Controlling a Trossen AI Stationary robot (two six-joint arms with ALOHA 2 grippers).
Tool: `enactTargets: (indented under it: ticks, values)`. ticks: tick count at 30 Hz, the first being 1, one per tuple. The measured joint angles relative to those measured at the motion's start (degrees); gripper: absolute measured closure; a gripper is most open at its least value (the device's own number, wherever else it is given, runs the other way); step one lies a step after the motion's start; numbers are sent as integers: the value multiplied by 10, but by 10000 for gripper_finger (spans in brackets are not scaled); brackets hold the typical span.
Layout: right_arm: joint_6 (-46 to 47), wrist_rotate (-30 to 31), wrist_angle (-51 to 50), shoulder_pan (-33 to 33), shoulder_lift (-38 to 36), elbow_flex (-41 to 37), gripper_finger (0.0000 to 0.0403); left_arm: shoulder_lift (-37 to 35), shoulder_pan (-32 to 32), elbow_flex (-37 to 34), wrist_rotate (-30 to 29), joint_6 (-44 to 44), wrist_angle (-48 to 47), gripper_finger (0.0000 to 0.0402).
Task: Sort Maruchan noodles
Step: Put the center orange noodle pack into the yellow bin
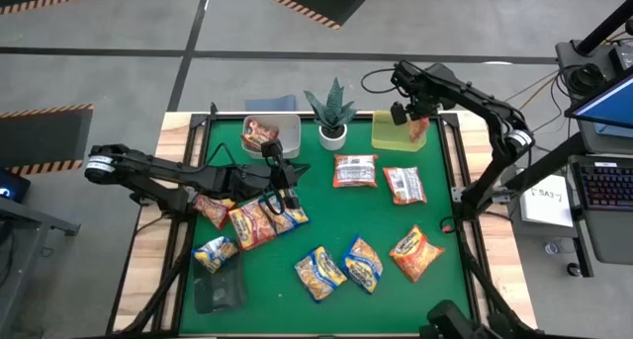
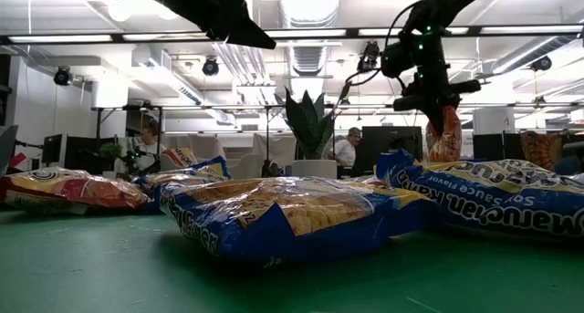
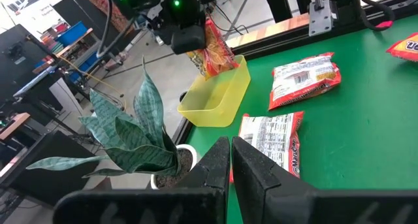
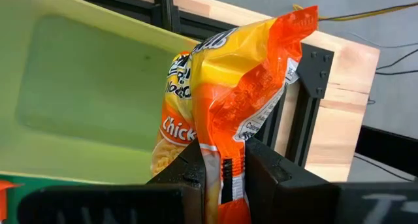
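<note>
My right gripper is shut on an orange Maruchan noodles packet at the far right of the green mat, over the yellow-green bin. The packet also shows in the low view and the left wrist view. My left gripper is shut on nothing and hovers above the mat's left half, over a cluster of packets. More packets lie flat on the mat: two red-white ones, an orange one and blue-yellow ones. My right gripper pinches the orange packet's crumpled upper end between its two fingers. The fingers come from above, slanting steeply down. The packet hangs below them, lifted clear of the mat, over the right end of the yellow-green bin.
A potted green plant stands at the far edge between the yellow-green bin and a clear bin that holds a red packet. A dark flat thing lies at the near left. The mat's middle strip is only partly bare.
</note>
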Motion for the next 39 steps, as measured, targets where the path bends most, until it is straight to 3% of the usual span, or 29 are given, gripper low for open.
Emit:
enactTargets:
  ticks: [22,32,39]
  values:
    - [-3,5,15,1,77,-9,345,0,0,-1,0,0,0,402]
    - [-12,0,11,1,76,-10,271,0,0,-3,0,0,0,402]
    - [-17,1,-23,0,76,-10,241,0,0,-3,0,0,0,402]
